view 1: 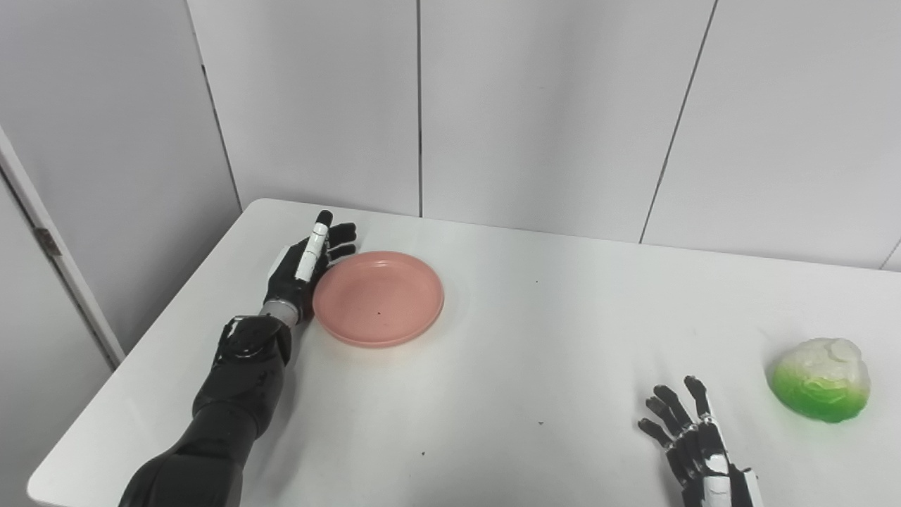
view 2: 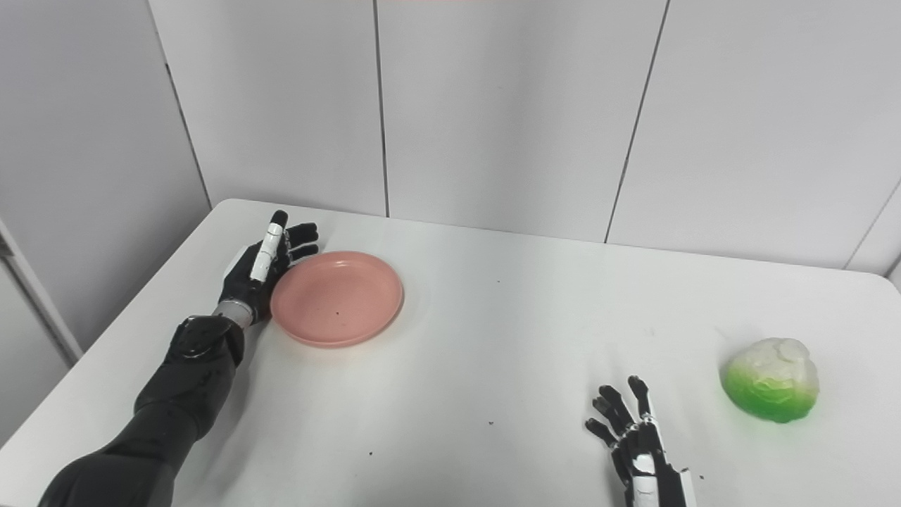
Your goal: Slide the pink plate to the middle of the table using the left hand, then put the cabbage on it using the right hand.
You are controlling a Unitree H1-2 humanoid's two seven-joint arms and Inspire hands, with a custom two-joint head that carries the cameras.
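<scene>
Left hand (view 1: 304,271): fingers (view 1: 336,243) extended and only slightly spread, palm turned edge-on toward the pink plate (view 1: 379,297). Palm side sits right against the plate's left rim, fingertips curving round its far-left edge. Nothing gripped, the hand is flat against the rim rather than closed on it. Can't tell whether the fingertips actually touch the rim or just sit beside it. Wrist and forearm run back toward the near-left corner of the table (view 1: 535,338).

Pink plate: flat on the table, upright, empty apart from a few dark specks. Sits in the left half of the table, nearer the far edge than the near one, well left of the middle.

Right hand (view 2: 637,440): fingers (view 2: 614,407) spread apart and pointing up and away, holding nothing. Near the table's near edge, on the right half. Can't tell if it rests on the surface or hangs just above. Wrist leaves the picture at the bottom.

Cabbage (view 2: 772,379): green at the base, whitish on top, sitting on the table near the right edge, to the right of the right hand and a bit farther back. Clear gap between hand and cabbage, no contact. Well apart from the plate, on the opposite side of the table.

Table: white, a few small dark specks scattered on it.
</scene>
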